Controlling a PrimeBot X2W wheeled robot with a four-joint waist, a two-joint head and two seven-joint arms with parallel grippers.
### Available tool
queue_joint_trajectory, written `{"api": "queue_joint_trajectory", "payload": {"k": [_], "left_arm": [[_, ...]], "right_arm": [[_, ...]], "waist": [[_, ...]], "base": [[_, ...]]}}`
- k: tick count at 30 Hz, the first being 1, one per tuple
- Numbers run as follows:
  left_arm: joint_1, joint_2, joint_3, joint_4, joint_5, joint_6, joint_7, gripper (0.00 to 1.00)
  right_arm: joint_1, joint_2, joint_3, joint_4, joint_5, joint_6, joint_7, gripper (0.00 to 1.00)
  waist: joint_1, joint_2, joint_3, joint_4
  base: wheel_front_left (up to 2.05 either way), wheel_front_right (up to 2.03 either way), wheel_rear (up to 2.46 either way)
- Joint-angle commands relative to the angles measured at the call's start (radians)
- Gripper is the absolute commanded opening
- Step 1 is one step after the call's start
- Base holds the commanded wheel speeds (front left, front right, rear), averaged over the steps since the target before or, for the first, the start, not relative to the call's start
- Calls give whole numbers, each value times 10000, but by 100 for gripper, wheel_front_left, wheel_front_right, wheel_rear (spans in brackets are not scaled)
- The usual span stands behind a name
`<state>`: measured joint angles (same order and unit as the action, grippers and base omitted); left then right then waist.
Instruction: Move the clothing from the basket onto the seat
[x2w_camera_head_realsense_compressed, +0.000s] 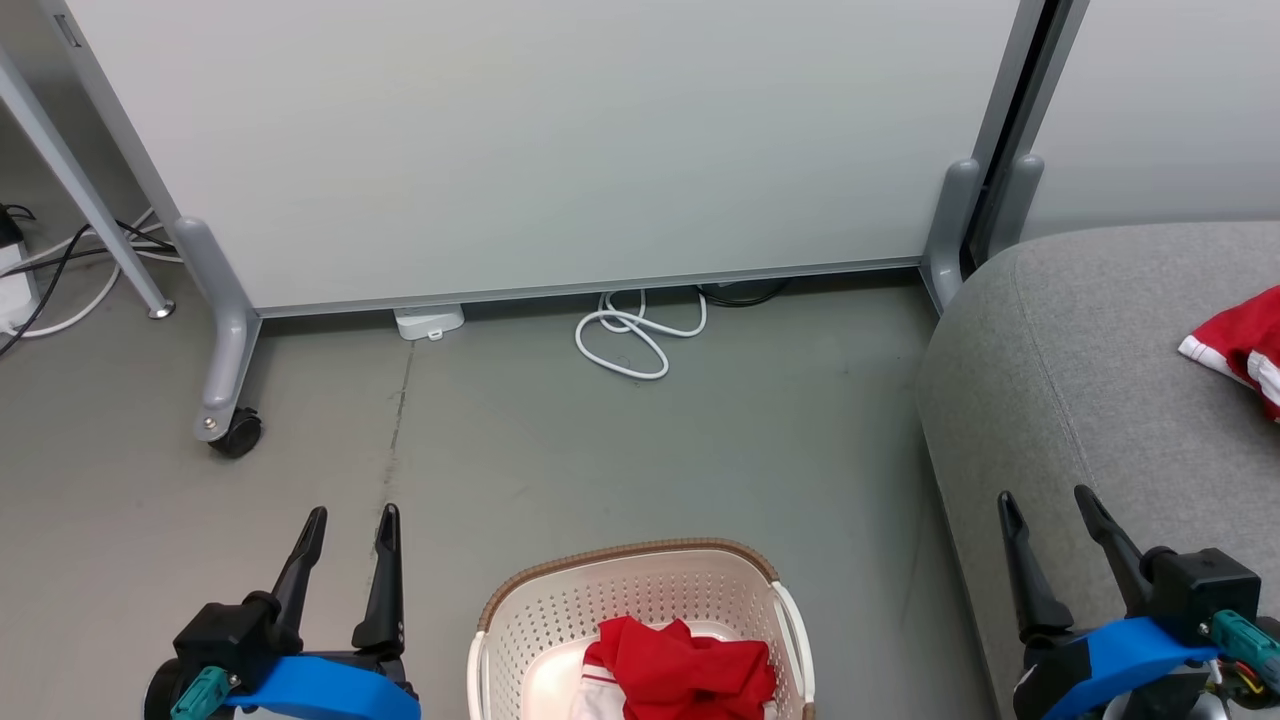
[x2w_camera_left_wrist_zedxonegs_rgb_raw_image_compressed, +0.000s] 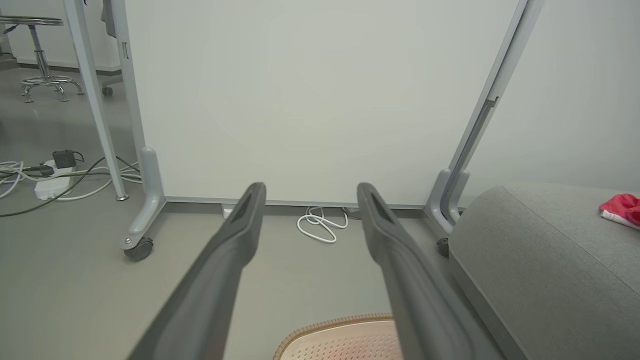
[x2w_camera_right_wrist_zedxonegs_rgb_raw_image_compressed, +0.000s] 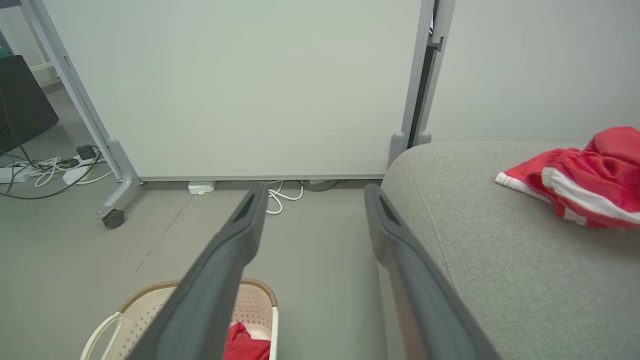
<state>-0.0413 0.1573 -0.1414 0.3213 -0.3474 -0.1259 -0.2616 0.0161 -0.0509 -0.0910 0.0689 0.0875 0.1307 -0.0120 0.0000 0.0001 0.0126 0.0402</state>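
Bare floor (x2w_camera_head_realsense_compressed: 860, 480) between basket (x2w_camera_head_realsense_compressed: 630, 553) and seat (x2w_camera_head_realsense_compressed: 1080, 380); partition (x2w_camera_head_realsense_compressed: 550, 150) behind.

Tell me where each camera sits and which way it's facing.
Head: on the head, facing forward and down at basket and sofa; left gripper and right gripper show, open.
Left wrist: on the left arm, facing along its fingers toward the panel.
Right wrist: on the right arm, its fingers toward the same panel.
Shared: all see the garment on the sofa.

No legible text or labels anywhere.
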Motion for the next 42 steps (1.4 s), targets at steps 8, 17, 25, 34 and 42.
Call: {"api": "queue_joint_trajectory", "payload": {"k": [8,17,25,34,42], "left_arm": [[89,83,194,95,5,-78,-49,100],[169,30,319,10,85,-77,-49,100],[195,15,277,-27,107,-50,-49,100],[91,38,196,-32,123,-49,-49,100],[-581,70,-149,313,45,-49,-49,100]], "right_arm": [[225,7,51,173,110,1,-131,100],[195,8,82,268,-91,1,-102,100],[148,8,136,224,-150,1,-48,100],[-52,8,355,167,-59,1,-78,100],[-757,5,1035,175,120,1,-271,100]], "waist": [[0,-1,-73,29],[0,-1,-81,-20],[0,-1,-41,-67],[0,-1,257,-371],[0,-1,1471,-1241]], "base": [[0,0,0],[0,0,0],[0,0,0],[0,0,0],[0,0,0]]}}
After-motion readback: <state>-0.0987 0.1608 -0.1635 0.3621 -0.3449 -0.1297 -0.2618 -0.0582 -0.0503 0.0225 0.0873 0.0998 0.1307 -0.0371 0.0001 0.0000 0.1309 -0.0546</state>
